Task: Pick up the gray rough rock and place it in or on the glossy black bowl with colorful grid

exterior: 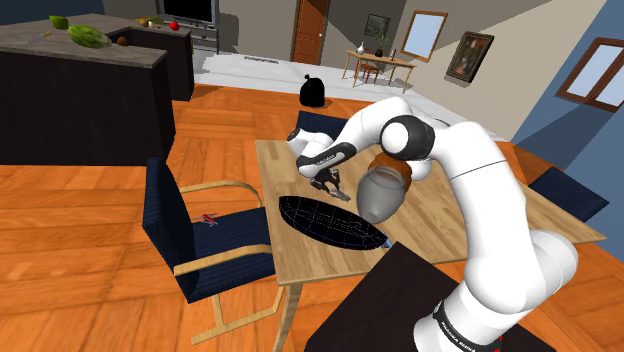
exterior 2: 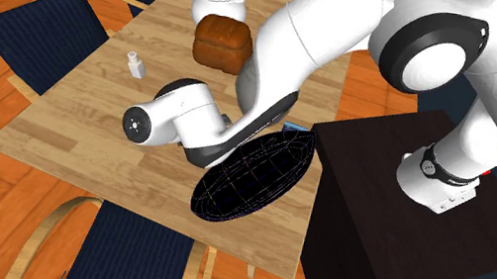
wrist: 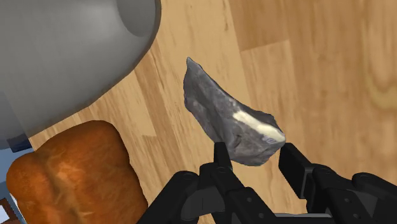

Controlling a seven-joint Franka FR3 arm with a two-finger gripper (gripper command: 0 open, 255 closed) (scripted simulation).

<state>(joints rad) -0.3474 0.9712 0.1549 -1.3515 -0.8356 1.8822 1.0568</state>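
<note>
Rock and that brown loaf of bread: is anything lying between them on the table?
Nothing. A bare stretch of wooden table separates the rock from the loaf, as the wrist view shows.

In the shoulder view the black bowl (exterior: pixel 325 222) lies at lower centre, its top open, near the pincer (wrist: pixel 254 151) that clasps the rock (wrist: pixel 229 124). The pot (exterior: pixel 378 195) and brown loaf (wrist: pixel 70 175) crowd close beside the pincer. In the second exterior view, the counter (exterior 2: pixel 78 130) is bare at centre left, apart from a small white bottle (exterior 2: pixel 134 65).
</note>
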